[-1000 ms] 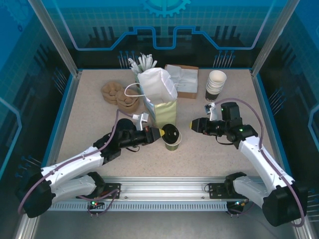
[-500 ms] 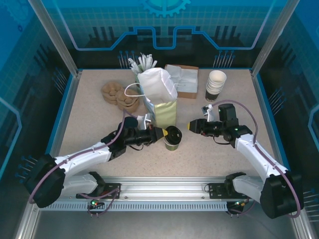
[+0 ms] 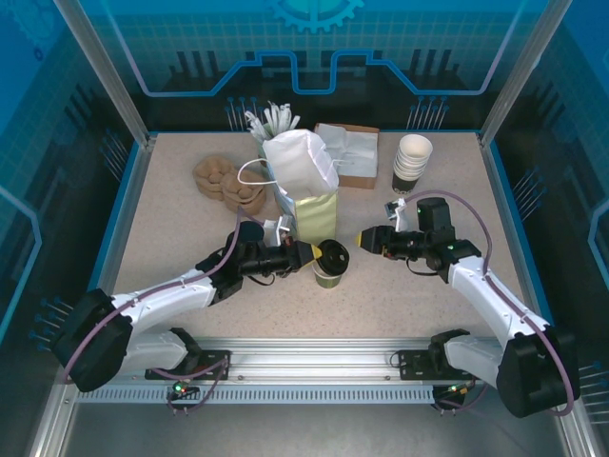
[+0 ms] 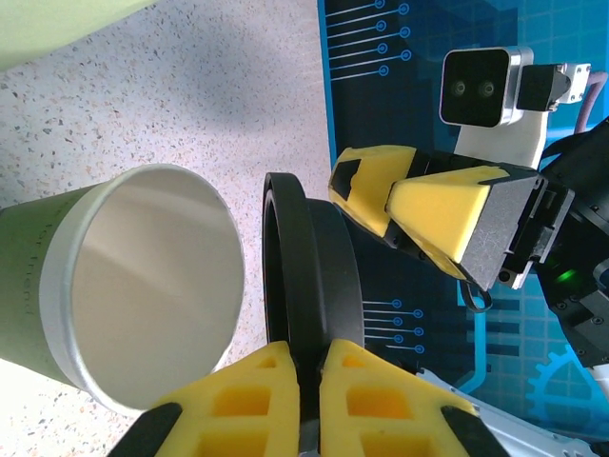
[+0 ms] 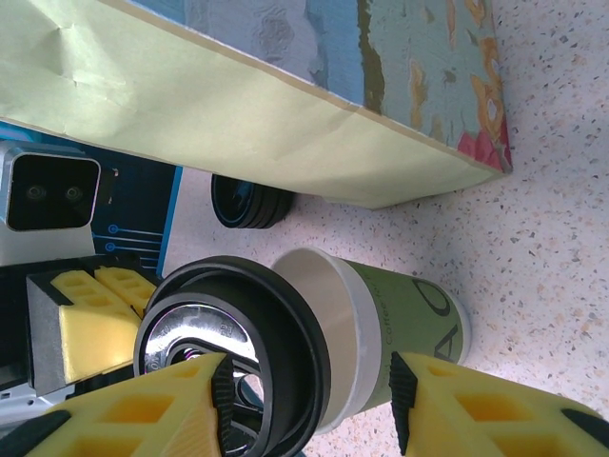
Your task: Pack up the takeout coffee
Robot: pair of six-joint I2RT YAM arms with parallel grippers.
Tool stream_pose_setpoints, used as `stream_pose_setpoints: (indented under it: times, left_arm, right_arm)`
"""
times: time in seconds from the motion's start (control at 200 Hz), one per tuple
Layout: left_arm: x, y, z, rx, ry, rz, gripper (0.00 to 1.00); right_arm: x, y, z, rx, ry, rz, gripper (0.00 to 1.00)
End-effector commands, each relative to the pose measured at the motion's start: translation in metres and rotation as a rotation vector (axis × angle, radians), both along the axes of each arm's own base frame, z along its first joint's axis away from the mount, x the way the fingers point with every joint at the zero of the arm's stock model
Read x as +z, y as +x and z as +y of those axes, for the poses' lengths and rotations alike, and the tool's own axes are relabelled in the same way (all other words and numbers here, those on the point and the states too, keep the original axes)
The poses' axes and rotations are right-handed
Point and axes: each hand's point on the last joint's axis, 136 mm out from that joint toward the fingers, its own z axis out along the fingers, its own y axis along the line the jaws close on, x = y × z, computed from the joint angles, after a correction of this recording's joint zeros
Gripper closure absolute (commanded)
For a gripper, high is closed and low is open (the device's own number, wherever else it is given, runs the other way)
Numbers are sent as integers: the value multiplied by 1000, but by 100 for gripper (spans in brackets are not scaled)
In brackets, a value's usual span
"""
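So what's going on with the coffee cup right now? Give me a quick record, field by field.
cup: green, upright on the table, mouth uncovered
lid: black, held tilted at the cup's mouth, not seated
left gripper: shut on the lid's edge
right gripper: open, beside the cup, holding nothing
bag: standing just behind the cup

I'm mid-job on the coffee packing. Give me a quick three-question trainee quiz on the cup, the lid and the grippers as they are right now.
1. True or false: the round black plastic lid sits fully seated on the olive-green paper cup.
2. Which gripper pinches the lid's rim? A) left gripper B) right gripper C) neither
3. Fill in: the right gripper's jaws stand ____, near the cup.
Key: 1 false, the cup's mouth is uncovered; 2 A; 3 open.
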Motion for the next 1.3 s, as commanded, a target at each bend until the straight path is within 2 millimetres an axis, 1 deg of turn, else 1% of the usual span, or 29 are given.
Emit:
stream_pose_setpoints:
  times: [0.0,0.19,0.445,0.62,0.72,1.296]
  left_arm:
    - [-4,0,2,-8,-13,5,91]
    - [-10,3,8,4,-8,12,90]
    - [-15,4,3,-8,-34,31,90]
    - [-20,2,4,-12,-30,40,83]
    - [-25,1,6,-8,-15,46,78]
    - [-39,0,10,3,19,61,75]
  right_arm:
    - [-1,1,8,26,11,0,52]
    - [-5,3,13,36,1,4,52]
    - [-10,2,20,56,-10,15,51]
    - [-16,0,24,64,-20,32,51]
    - [-16,-1,27,66,-10,33,51]
    - [-23,-6,31,83,-30,47,47]
